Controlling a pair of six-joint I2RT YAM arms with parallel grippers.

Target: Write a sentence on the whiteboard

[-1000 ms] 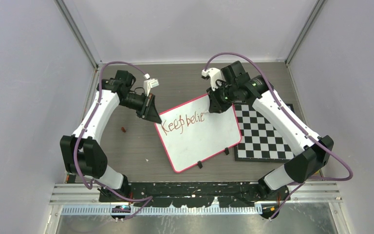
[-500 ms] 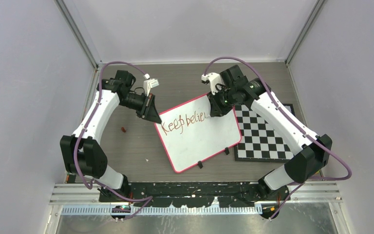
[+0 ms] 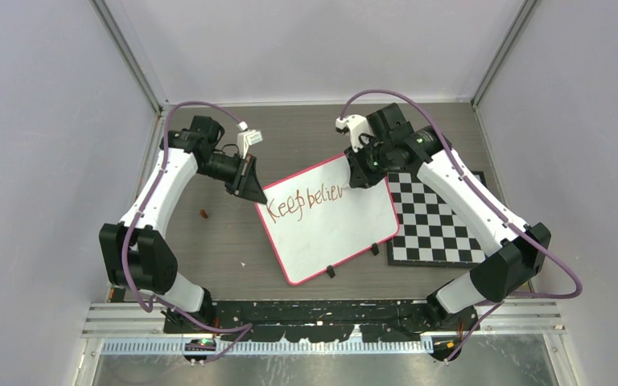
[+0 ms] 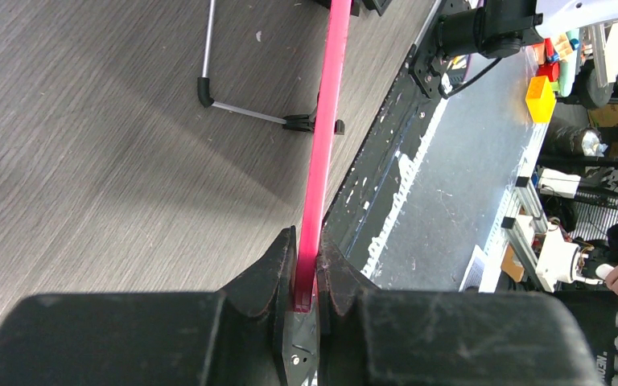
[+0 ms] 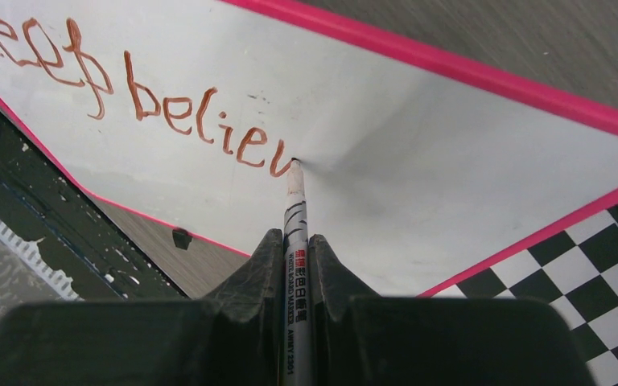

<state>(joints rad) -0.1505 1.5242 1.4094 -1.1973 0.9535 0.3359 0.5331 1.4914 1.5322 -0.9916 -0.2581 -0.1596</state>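
Note:
The whiteboard (image 3: 334,229) with a red-pink rim stands tilted on the table, mid-view. The sentence (image 3: 304,200) in brownish-red marker reads "Keep believ"; it also shows in the right wrist view (image 5: 153,100). My left gripper (image 3: 253,186) is shut on the whiteboard's rim (image 4: 322,153) at its far-left corner. My right gripper (image 3: 360,174) is shut on a white whiteboard marker (image 5: 295,233). The marker's tip touches the board just after the last letter.
A black-and-white checkered board (image 3: 434,221) lies right of the whiteboard, partly under the right arm. A small brown object (image 3: 204,213) lies on the table to the left. The whiteboard's two black feet (image 3: 330,272) rest near the front. Grey walls enclose the table.
The right gripper has moved the marker rightward along the first line. The writing grew from "Keep belie" to "Keep believ". The left arm has stayed still.

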